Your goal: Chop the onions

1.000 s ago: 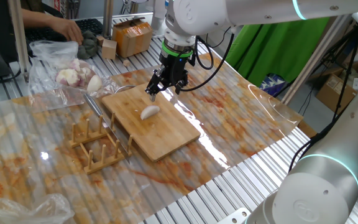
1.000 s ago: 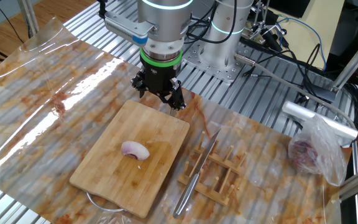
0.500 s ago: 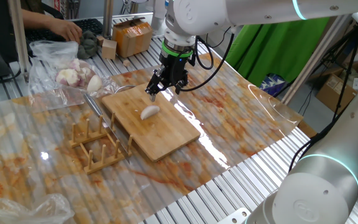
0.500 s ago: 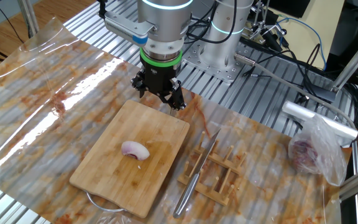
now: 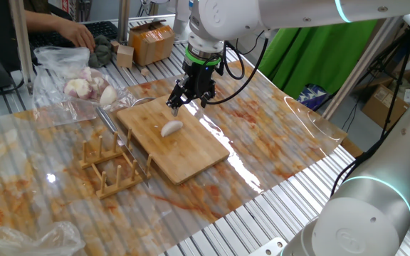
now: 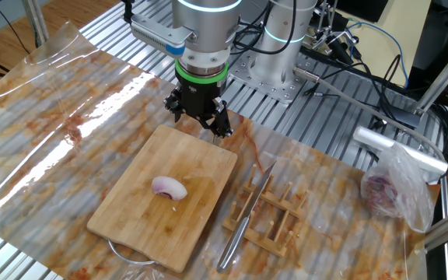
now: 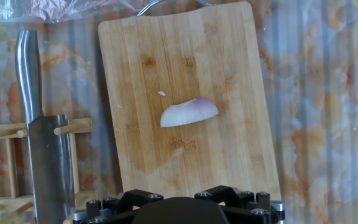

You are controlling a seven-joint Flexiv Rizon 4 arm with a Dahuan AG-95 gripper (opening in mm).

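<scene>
One onion wedge, pale white with a pink edge, lies near the middle of the bamboo board. It also shows in the other fixed view and the hand view. My gripper hangs above the board's far end, apart from the wedge, with its fingers spread and nothing between them. In the other fixed view the gripper is over the board's edge nearest the arm's base. The hand view shows the hand's black base and parts of its spread fingers; the fingertips are out of view.
A steel knife rests on a wooden rack beside the board; the knife also shows in the hand view. A plastic bag of whole peeled bulbs lies behind. A person's hand and a cardboard box are at the back.
</scene>
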